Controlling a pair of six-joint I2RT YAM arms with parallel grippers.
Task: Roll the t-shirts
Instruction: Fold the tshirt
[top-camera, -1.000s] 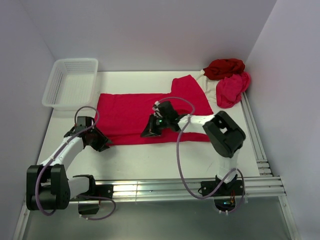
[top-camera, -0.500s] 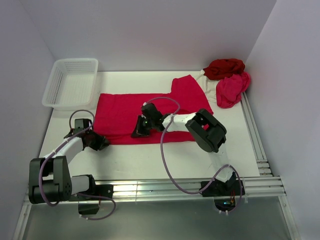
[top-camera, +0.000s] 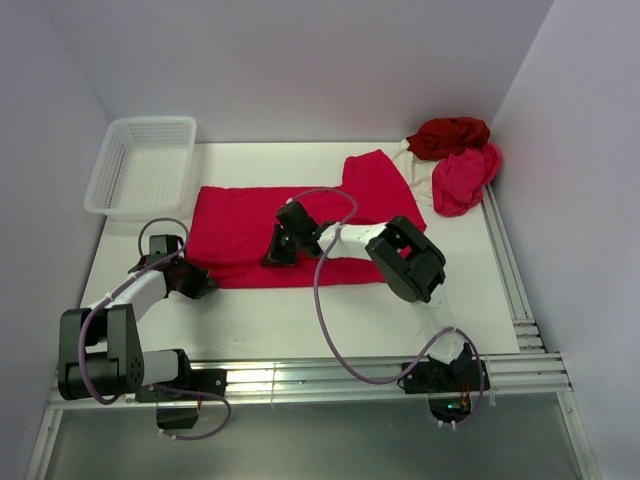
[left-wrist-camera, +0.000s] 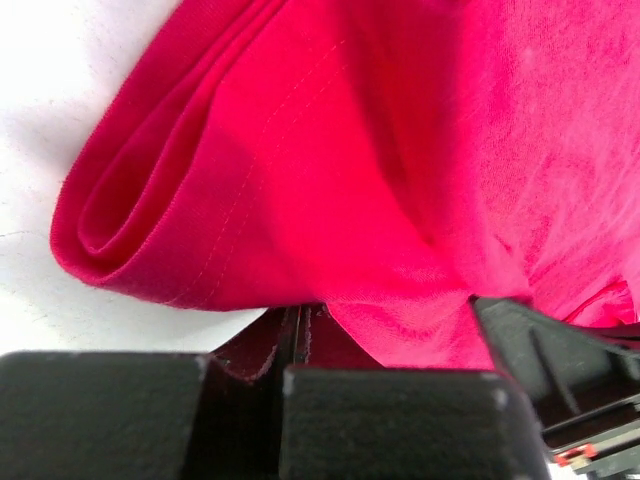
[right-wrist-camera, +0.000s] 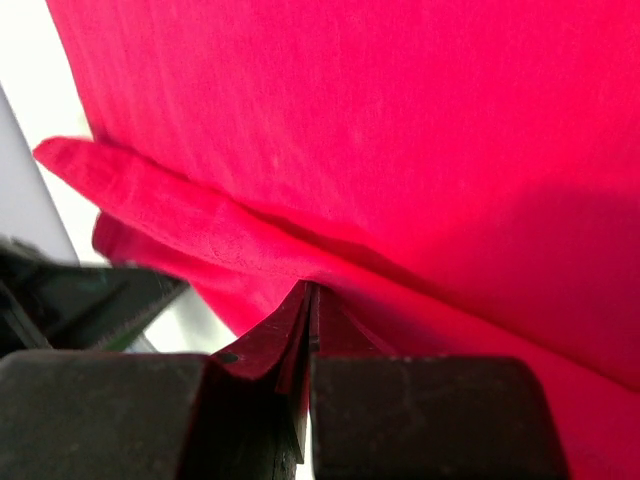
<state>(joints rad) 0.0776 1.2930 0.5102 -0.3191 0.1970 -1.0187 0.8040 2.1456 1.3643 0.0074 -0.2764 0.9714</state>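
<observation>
A bright crimson t-shirt lies folded into a long strip across the table, with one sleeve pointing to the back. My left gripper sits at the strip's near left corner. Its jaws are shut on the layered hem, and the cloth puckers at the left gripper's tips. My right gripper rests a little behind the near edge further right. The right gripper is shut on a raised fold of the crimson t-shirt. Dark red, pink and cream white t-shirts are heaped at the back right.
A white mesh basket stands at the back left corner. Walls close in the table on the left, back and right. A metal rail runs along the near edge by the arm bases.
My left gripper has closed at the shirt's near left corner. The right gripper, shut throughout, slid left and slightly back, a little behind the near edge.
</observation>
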